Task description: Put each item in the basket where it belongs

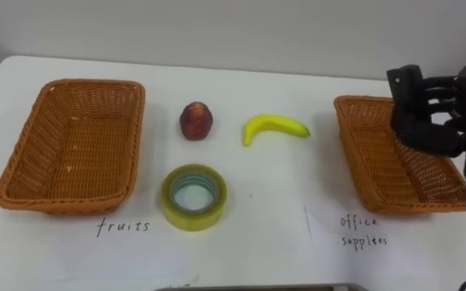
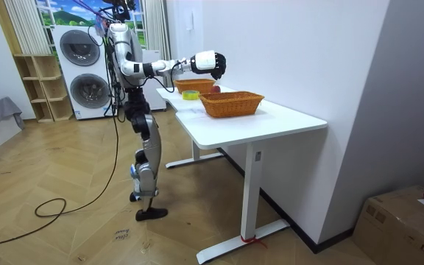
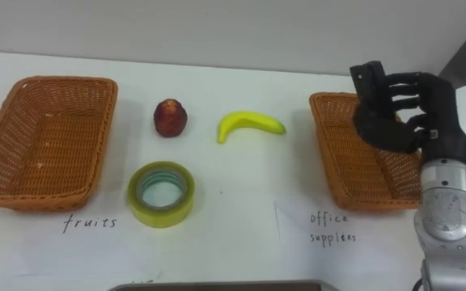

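Plainly nothing is sorted yet: both baskets are bare inside. The red fruit (image 3: 170, 118) and the banana (image 3: 249, 124) lie side by side at the middle of the table (image 3: 241, 182), apart from each other. The roll of tape (image 3: 162, 217) sits nearer, just right of the near right corner of the fruit basket (image 3: 39, 137). The office-supplies basket (image 3: 354, 170) stands at the right, well apart from all three.

The right hand (image 3: 395, 109) hangs above that right basket with its fingers curled in. It seems to hold a black object, though the palm is turned away, so this is not certain.

Judging by the layout, the risks are these:

- **Tape:** it has a long way to go across the table, and its broad, smooth ring could slip from a shallow pinch or roll off if nudged on edge.
- **Banana:** it lies on the hand's path to the tape, so a low sweep could knock it.
- **Red fruit:** being round, it could roll if bumped.
- **Baskets:** they are light, and a hand catching a rim may drag one.
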